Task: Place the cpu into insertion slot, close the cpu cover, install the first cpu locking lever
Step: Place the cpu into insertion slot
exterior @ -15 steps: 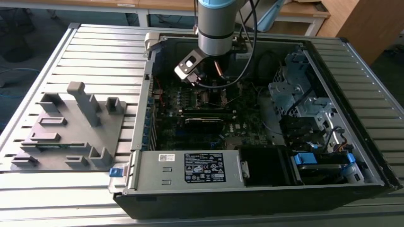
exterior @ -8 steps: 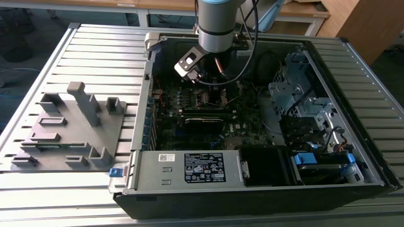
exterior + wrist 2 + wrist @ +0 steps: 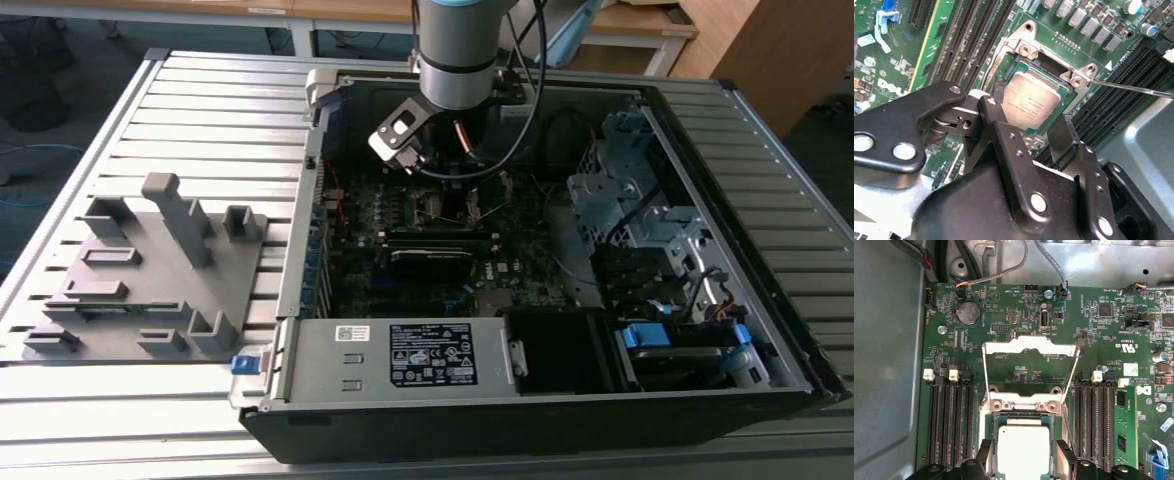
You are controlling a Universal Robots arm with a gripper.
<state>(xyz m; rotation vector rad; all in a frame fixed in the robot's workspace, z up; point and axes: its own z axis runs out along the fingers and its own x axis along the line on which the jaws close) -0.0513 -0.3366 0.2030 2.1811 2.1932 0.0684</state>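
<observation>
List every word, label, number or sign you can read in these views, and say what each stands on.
Power supply label, exterior view: printed rows, too small to read.
Motherboard silkscreen, first wrist view: white lettering, too blurred to quote.
White sticker on the motherboard: unreadable.
cpu top, second wrist view: faint engraved lines, not legible.
Nothing can be quoted reliably.

You're looking across a ribbed grey metal table, its slats catching pale, even light. Wooden desks are standing along its far edge. A wooden cabinet is sitting at the exterior view's right. Grey floor is showing at the exterior view's left.
</observation>
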